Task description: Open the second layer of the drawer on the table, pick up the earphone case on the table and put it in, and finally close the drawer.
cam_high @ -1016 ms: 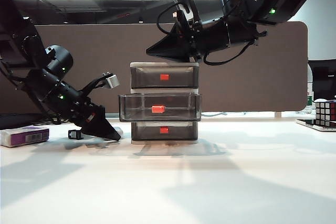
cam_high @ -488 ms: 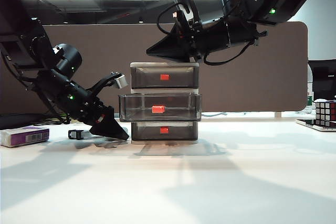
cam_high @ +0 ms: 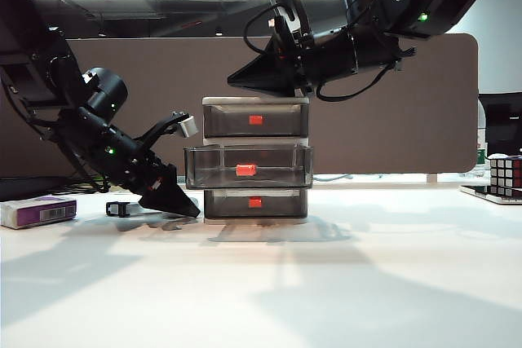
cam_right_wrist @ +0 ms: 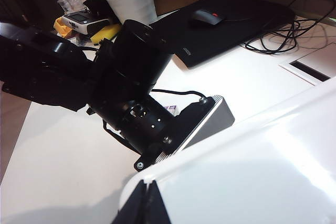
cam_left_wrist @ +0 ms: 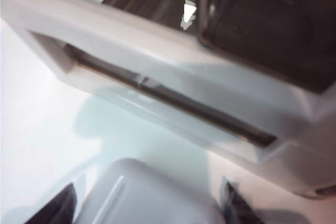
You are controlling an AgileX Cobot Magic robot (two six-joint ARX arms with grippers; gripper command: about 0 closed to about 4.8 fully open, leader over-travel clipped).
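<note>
The drawer (cam_high: 255, 159) stands near the middle of the white table (cam_high: 326, 283), a three-tier unit with a white frame and smoky grey fronts, each carrying a small red-orange tab. The second layer (cam_high: 248, 167) is pulled out toward the camera, its front standing proud of the top and bottom tiers and wider in outline. The left hand (cam_high: 183, 206) is down at table level just beside the lower left corner of the drawer, its dark fingers pointing toward the unit. In the left wrist view the two fingertips (cam_left_wrist: 58, 208) stand apart on either side of the earphone case (cam_left_wrist: 152, 195), a glossy white rounded shape lying on the table just beside the drawer's white frame (cam_left_wrist: 173, 85); the fingers flank the case with a gap on each side, so the hand is wide and whether it touches the case cannot be told. The right hand (cam_high: 236, 81) hangs above the top of the drawer, pointing left; in the right wrist view its fingertips (cam_right_wrist: 144, 203) lie close together over the white top (cam_right_wrist: 252, 166), holding nothing. A purple-and-white box (cam_high: 37, 211) lies at the far left of the table, a small black clip (cam_high: 118, 209) near it, and a cube puzzle (cam_high: 506, 175) at the far right.
</note>
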